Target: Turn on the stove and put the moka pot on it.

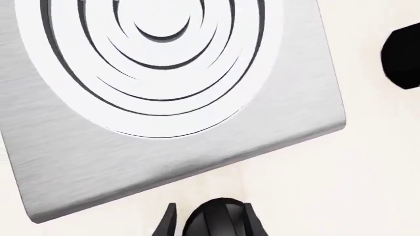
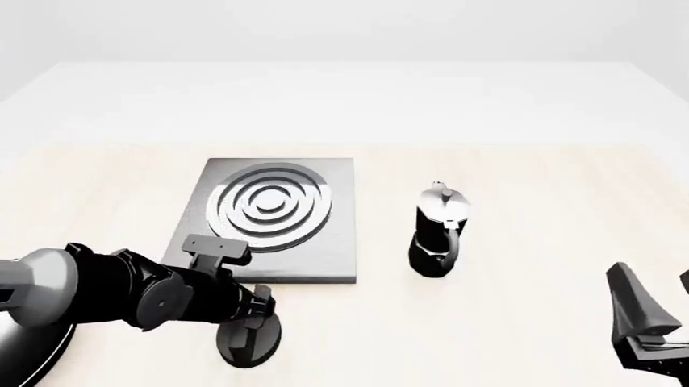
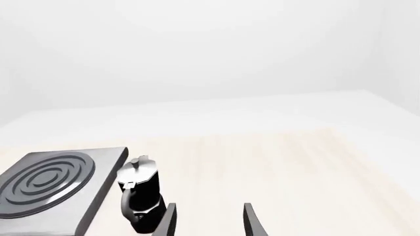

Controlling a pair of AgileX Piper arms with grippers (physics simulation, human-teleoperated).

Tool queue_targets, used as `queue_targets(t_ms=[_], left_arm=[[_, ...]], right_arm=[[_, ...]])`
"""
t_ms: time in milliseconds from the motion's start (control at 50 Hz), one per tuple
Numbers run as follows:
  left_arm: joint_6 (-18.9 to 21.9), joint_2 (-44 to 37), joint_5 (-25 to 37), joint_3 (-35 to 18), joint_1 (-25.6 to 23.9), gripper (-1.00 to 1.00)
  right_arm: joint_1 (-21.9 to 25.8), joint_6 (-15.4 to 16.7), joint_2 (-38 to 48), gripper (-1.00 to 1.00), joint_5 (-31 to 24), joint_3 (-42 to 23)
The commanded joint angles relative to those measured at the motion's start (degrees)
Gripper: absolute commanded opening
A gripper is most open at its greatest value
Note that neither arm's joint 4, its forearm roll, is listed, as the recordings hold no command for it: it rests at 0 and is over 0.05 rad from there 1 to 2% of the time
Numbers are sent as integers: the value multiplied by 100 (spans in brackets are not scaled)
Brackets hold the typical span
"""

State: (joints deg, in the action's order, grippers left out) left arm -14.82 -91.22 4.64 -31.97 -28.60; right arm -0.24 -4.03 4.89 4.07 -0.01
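Note:
The stove is a flat grey slab (image 2: 334, 242) with one burner of silver rings, left of centre on the table; it fills the left wrist view (image 1: 98, 162). Its black oval knob (image 2: 250, 345) lies on the table in front of the slab. My left gripper (image 2: 254, 322) is down over the knob (image 1: 220, 223), open, with one finger on each side of it. The moka pot (image 2: 440, 234), black body with a silver top, stands upright to the right of the slab, also in the right wrist view (image 3: 139, 196). My right gripper (image 2: 659, 305) is open and empty, near and right of the pot.
The light wooden table (image 2: 538, 185) runs back to a white far edge. A black shape at the edge of the left wrist view (image 1: 404, 56) is probably the pot's base. My left arm (image 2: 97, 286) reaches in from the lower left.

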Motion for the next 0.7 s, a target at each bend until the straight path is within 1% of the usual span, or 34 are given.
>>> queue_targets(t_ms=[20,60,280,340,480,520,620,700], left_arm=[[94,-58,-51,69,317,100],[80,-63,-64,86,309,100],[238,52,-102,176,600,100],[271,128,-44,163,702,100],[516,335,91,93,971,100],[513,372,146,58,1021,100],[689,617,268,-32,1151,100],[715,696,333,-71,1190,100]], right_arm=[[6,11,53,100,40,0],[6,11,41,100,25,0],[26,24,76,100,51,0],[25,21,104,100,76,0],[39,29,134,100,96,0],[41,30,133,100,90,0],[47,34,194,100,141,0],[52,31,220,100,160,0]])
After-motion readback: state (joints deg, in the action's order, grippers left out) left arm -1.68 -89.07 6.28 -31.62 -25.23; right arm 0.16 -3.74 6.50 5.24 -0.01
